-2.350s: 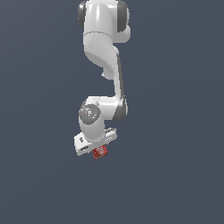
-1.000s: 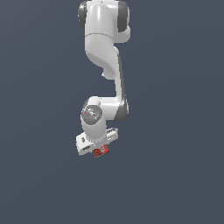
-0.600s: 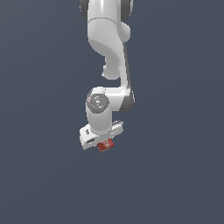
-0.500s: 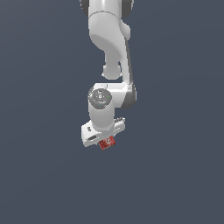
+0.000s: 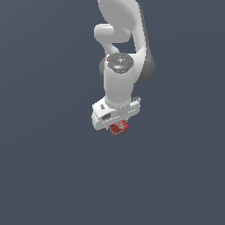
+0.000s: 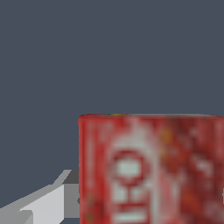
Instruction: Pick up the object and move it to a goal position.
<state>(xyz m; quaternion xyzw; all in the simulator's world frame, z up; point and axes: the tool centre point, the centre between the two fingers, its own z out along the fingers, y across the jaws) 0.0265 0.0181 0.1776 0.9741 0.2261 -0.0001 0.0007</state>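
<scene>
Since the earlier frames, the arm [image 5: 125, 57] had swung toward the exterior view's right, carrying the box with it; the wrist had also turned, so the flange now faced the camera less squarely.

The red box [image 5: 118, 127] sat directly beneath the white gripper [image 5: 115, 121], tucked against its underside and partly hidden by the gripper body. In the wrist view the box [image 6: 151, 170] filled much of the frame, with one grey finger [image 6: 43, 203] beside its edge. The fingers were judged to be clamped on the box, since nothing else supported it; the contact itself was not visible.

The arm hung downward from its upper joints, forearm near vertical, with the gripper body slightly tilted. No goal marker was visible, so remaining travel could not be judged.
</scene>
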